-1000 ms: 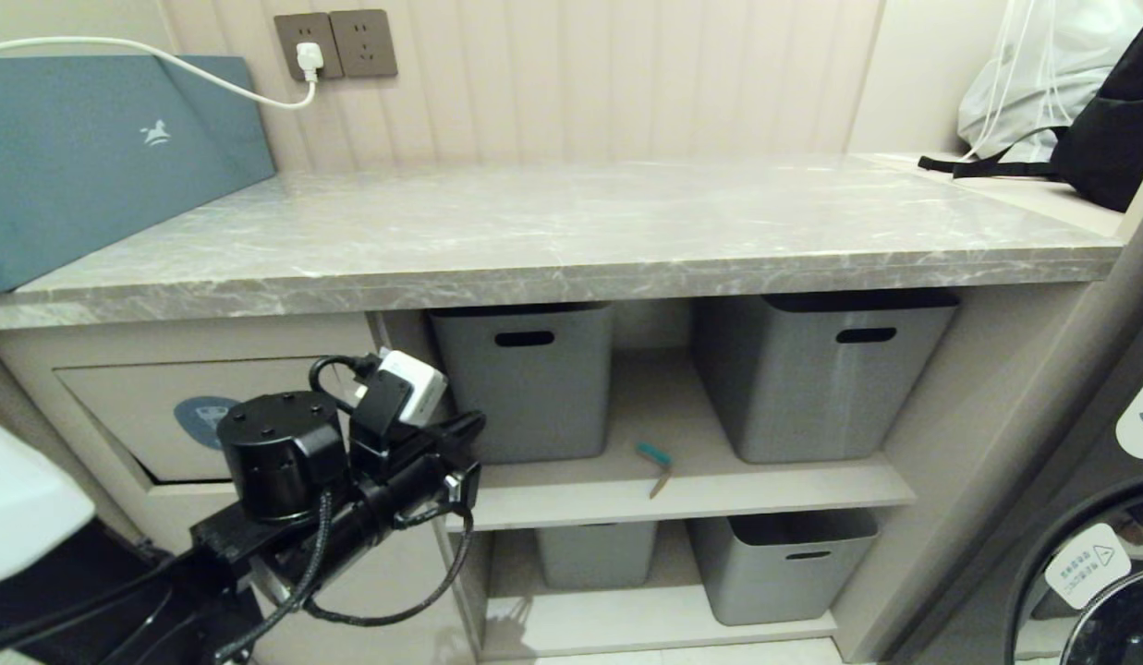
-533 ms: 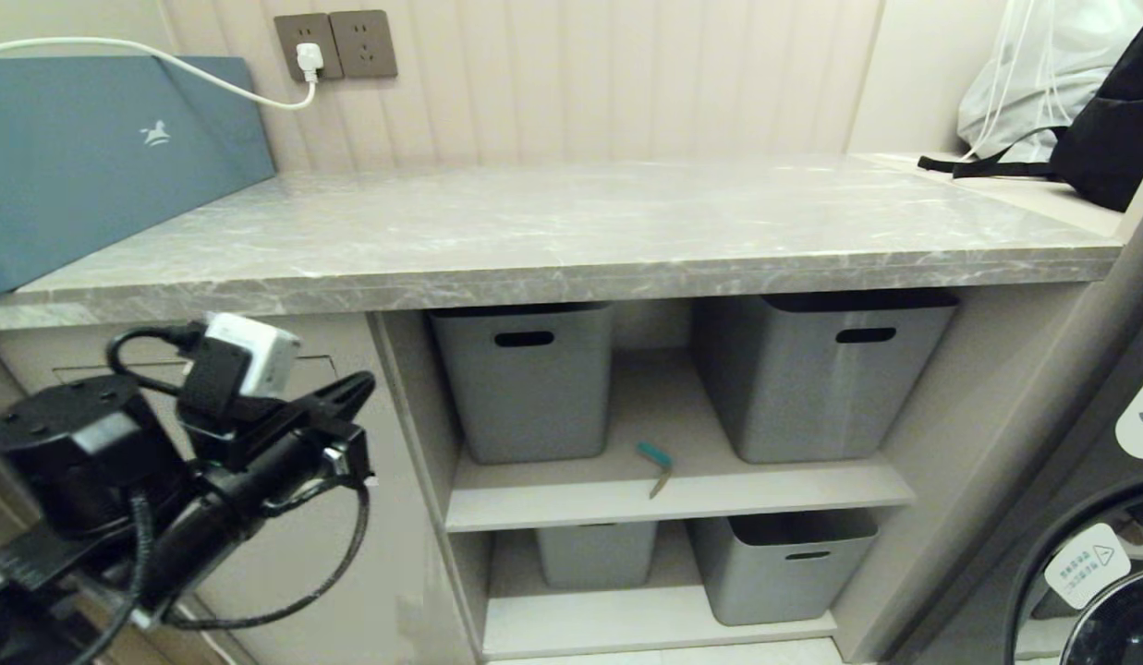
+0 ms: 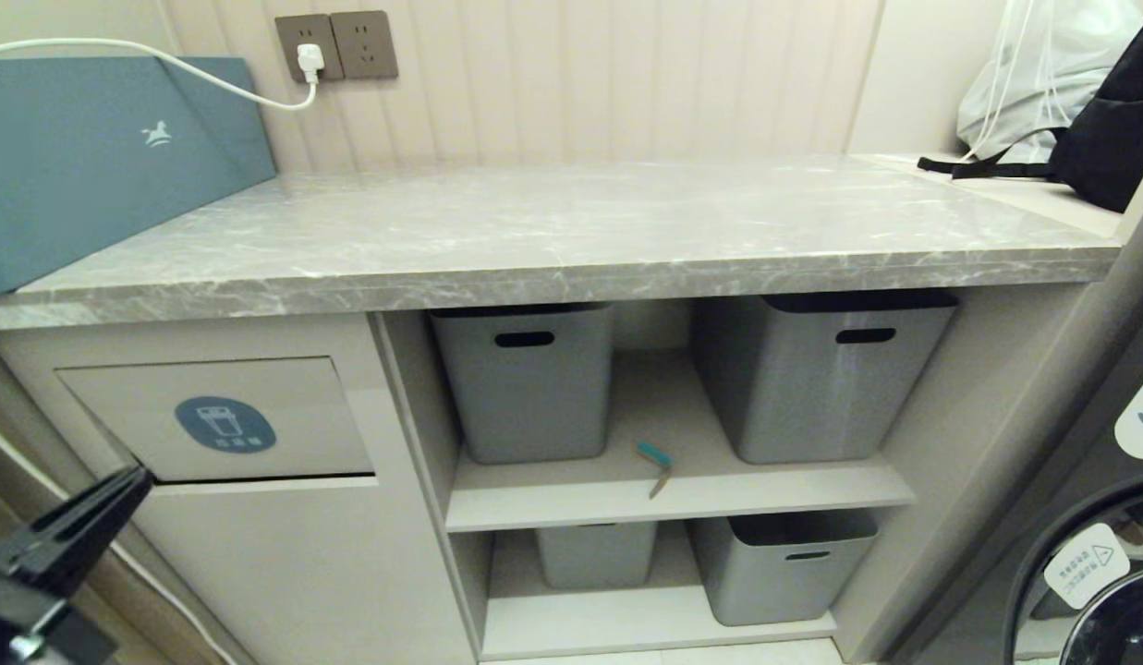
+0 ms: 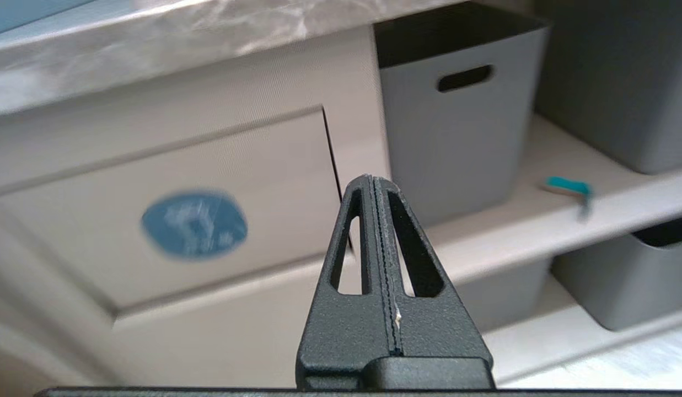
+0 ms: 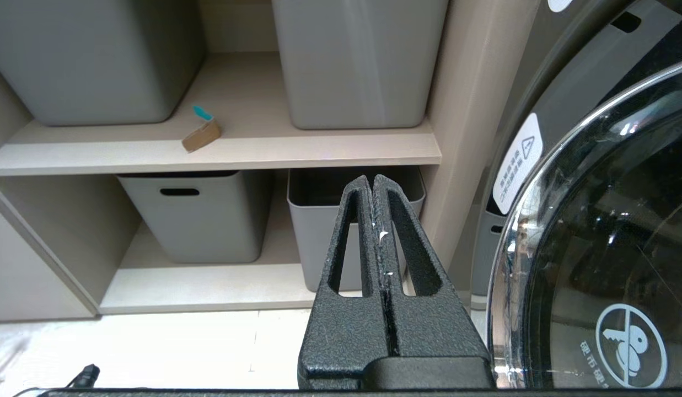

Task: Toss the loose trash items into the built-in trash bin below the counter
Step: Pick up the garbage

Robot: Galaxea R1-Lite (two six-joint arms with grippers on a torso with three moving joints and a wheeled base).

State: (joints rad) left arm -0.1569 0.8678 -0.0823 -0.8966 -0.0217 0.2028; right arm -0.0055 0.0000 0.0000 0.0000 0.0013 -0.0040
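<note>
Marble-look grey counter [image 3: 553, 231] w/ white veining, beige flat bin flap [image 3: 294, 406] below w/ blue oval sticker, thin brown strip w/ teal edge [image 3: 657, 465] on shelf btwn smooth grey tubs [image 3: 525, 383], left gripper [image 3: 139, 477] low at left, tips pressed together, empty, right gripper [image 5: 372, 182] same, near washer glass door [image 5: 605, 248].

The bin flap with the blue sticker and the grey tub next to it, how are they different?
The bin flap is beige, flat and built into the cabinet front; the grey tub is a loose box standing on a shelf. The flap bears a blue oval sticker with a bin picture; the tub has none, only a dark handle slot. The flap's bottom leans back into the cabinet; the tub stands upright with an open top. Both sit under the counter.
</note>
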